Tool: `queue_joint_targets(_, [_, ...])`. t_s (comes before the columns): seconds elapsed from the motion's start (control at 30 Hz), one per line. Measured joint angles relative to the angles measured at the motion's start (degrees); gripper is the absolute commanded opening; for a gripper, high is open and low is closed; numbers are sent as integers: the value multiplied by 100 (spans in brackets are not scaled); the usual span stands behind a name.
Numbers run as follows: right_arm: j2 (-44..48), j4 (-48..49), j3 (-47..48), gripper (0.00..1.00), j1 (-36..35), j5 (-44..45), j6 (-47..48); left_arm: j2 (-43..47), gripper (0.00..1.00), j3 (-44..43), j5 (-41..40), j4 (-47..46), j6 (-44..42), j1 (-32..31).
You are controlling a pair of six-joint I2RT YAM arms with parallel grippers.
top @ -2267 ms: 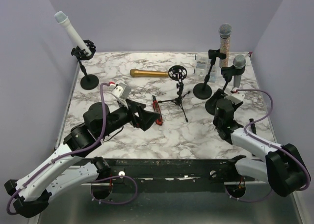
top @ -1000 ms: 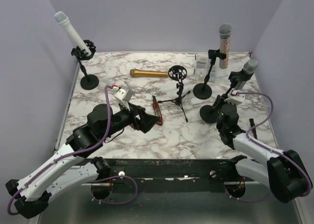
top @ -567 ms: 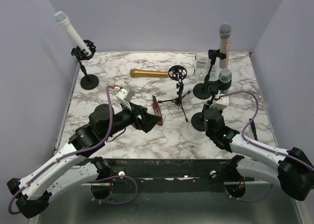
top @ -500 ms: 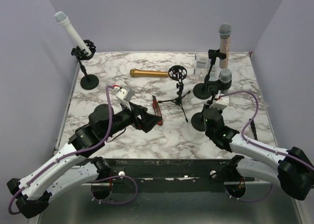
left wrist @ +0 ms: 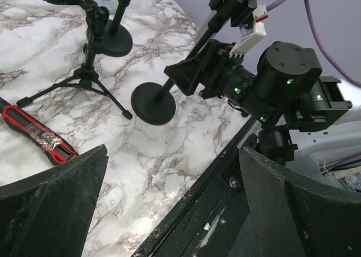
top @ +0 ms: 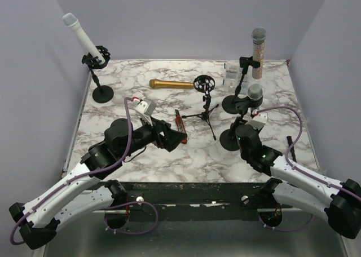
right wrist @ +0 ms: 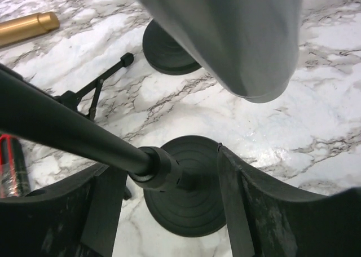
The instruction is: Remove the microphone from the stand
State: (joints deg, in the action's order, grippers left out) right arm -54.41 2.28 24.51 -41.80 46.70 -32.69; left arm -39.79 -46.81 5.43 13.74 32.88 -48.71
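A: Where is the grey microphone to be found?
B: It is found on the right side of the marble table. It is perched at the top of its stand, with its grey head pointed up. The round foot of the stand is set on the table, close to the near edge.
A: How is the right gripper held?
B: Its two fingers are spread apart. The black pole of the stand is seen between them, just above the round foot. From the wrist view, the fat body of the microphone is seen right over the fingers. Whether the pole is touched by a finger cannot be told.
A: And the left gripper?
B: Its fingers are spread wide, and it is pointed at the stand from the left. It is seen high over the middle of the table, just beside a red knife.
A: What else is seen on the table?
B: A gold microphone is laid flat toward the back. A small three-legged stand is set near the middle. A white microphone is held up by the corner stand at the back left. A tan microphone is stood up in the tall stand at the back right, just behind the grey one.
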Motion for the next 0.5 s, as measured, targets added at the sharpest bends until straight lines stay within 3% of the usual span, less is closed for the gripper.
queue_joint_targets(0.27, [835, -1521, 544, 70, -4, -938, -1078, -363, 99, -94, 109, -94, -2, 0])
queue_joint_targets(0.5, [2262, -2992, 614, 70, -4, -1954, -1906, -634, 99, -227, 240, -308, -9, 0])
